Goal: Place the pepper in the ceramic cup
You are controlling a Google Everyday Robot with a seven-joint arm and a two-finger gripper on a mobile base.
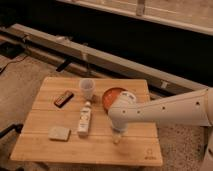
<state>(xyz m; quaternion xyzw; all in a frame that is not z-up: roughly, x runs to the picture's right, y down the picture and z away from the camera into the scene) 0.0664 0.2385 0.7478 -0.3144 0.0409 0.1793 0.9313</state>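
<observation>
The ceramic cup is small and pale and stands upright at the back middle of the wooden table. My white arm reaches in from the right, and the gripper points down over the front middle of the table, to the right of the lying bottle and well in front of the cup. The pepper does not show; it may be hidden under or within the gripper.
An orange-red bowl sits right of the cup, partly covered by my arm. A white bottle lies in the middle. A dark red-brown bar lies at the back left, and a pale sponge-like block at the front left.
</observation>
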